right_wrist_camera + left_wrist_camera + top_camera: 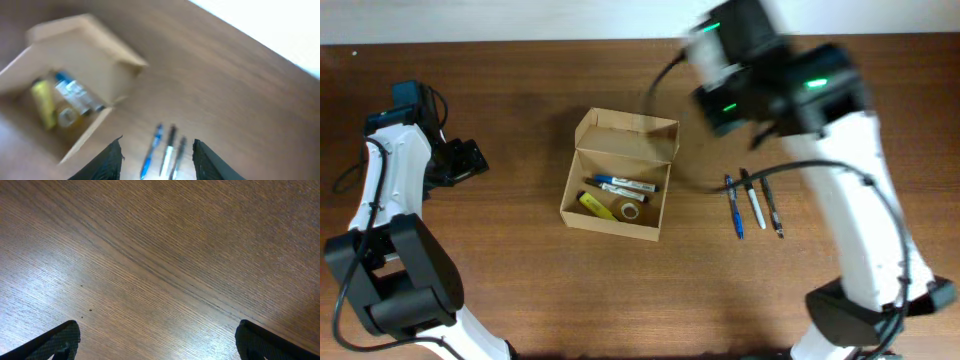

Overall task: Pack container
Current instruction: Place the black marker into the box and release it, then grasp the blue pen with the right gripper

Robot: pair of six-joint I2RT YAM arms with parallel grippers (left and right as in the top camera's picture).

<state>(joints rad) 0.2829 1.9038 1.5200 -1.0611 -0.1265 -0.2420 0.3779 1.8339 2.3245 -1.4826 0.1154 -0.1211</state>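
Overhead: the box (615,190) is sitting open mid-bench, ready for loading; pens (753,205) are lying toward the right edge. Left wrist: left gripper (160,342) is gaping wide, empty, over wood. Right wrist: right gripper (157,157) is hanging open above the pens, probably aiming.

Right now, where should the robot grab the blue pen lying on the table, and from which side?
Pinch the slim blue pen around its middle, coming straight down from above. It lies flat on the brown wooden table, and a white pen lies close beside it, so the jaws should straddle it narrowly.
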